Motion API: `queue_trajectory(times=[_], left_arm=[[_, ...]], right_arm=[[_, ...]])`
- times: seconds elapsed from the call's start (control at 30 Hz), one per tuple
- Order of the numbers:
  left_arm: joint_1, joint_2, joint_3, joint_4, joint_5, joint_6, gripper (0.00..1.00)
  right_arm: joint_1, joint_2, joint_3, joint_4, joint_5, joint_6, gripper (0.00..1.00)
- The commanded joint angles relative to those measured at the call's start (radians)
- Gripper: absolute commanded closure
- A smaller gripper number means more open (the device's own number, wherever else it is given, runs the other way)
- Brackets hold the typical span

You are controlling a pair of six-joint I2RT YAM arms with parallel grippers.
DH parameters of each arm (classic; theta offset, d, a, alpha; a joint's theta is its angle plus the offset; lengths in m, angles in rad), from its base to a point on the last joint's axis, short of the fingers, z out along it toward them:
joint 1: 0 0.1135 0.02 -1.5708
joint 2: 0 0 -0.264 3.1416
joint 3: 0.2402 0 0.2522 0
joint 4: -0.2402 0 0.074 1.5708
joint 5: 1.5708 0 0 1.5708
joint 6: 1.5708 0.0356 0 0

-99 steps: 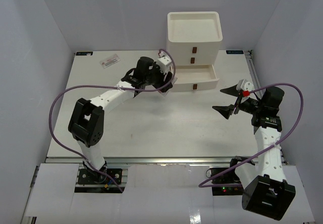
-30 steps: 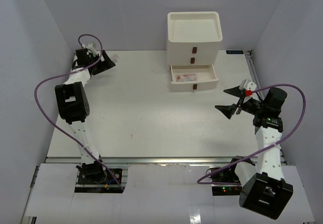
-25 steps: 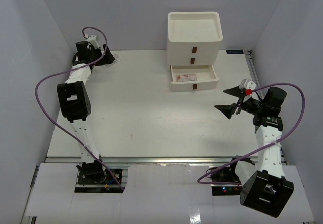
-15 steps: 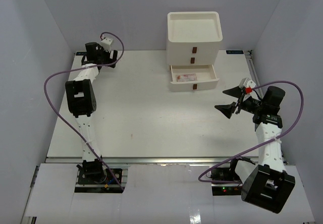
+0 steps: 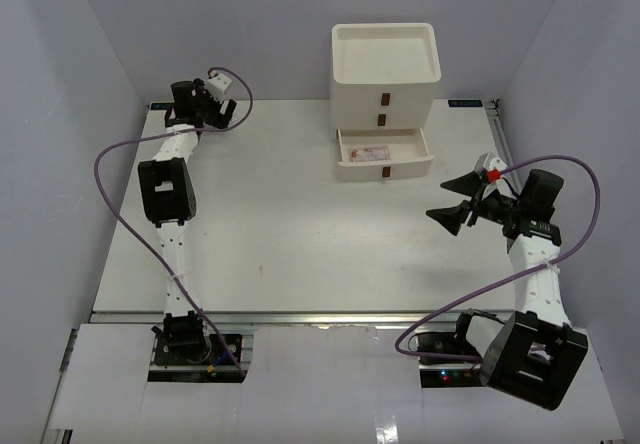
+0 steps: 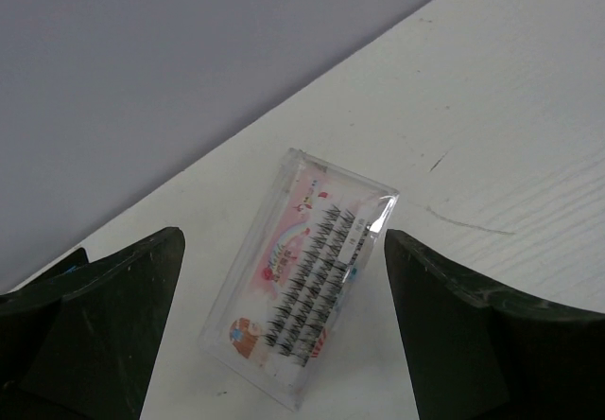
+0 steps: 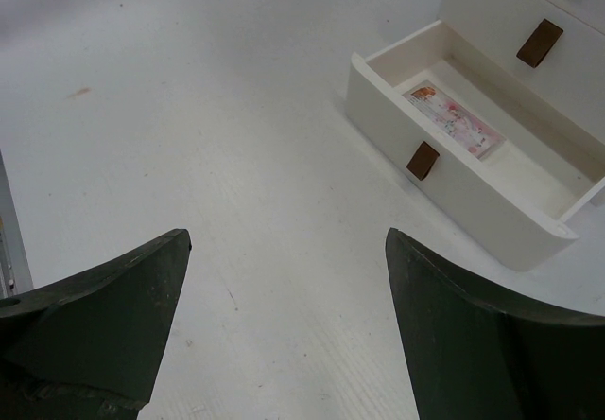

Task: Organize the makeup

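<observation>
Matte white counter [image 5: 300, 234], lilac walls. Far left of the glossy drawer box [image 5: 352, 99], the left hand [image 6: 284, 240] gapes empty astride a flat clear packet [image 6: 301, 288]. A second packet [image 7: 452, 120] lies in the box's open drawer. The right hand [image 7: 286, 236] is spread wide, empty.

1. A white bench [image 5: 300, 234] carries everything, with pale grey walls [image 5: 250, 24] rising on three sides.
2. A white three-drawer box [image 5: 385, 74] stands at the far edge, right of centre; its top is a shallow open tray.
3. Each drawer front has a small brown handle [image 5: 384, 97].
4. The upper two drawers are shut; the bottom drawer [image 7: 444, 183] is pulled out toward the near side.
5. A small reddish mark [image 7: 80, 91] shows on the bench surface.
6. A metal rail [image 5: 330, 316] runs along the near edge, with a white panel [image 5: 330, 374] in front of it.
</observation>
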Motion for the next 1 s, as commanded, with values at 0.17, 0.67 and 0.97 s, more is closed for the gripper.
queue_trajectory(times=[0.17, 0.67, 0.97], left_arm=[[0.036, 0.033, 0.048, 0.004, 0.102, -0.007, 0.02], [0.051, 0.081, 0.027, 0.004, 0.123, -0.032, 0.02], [0.058, 0.08, 0.008, -0.037, 0.148, -0.05, 0.09]], right_arm=[[-0.014, 0.016, 0.064, -0.061, -0.046, -0.049, 0.1], [-0.024, 0.019, 0.067, -0.068, -0.055, -0.054, 0.1], [-0.025, 0.02, 0.065, -0.068, -0.059, -0.057, 0.1]])
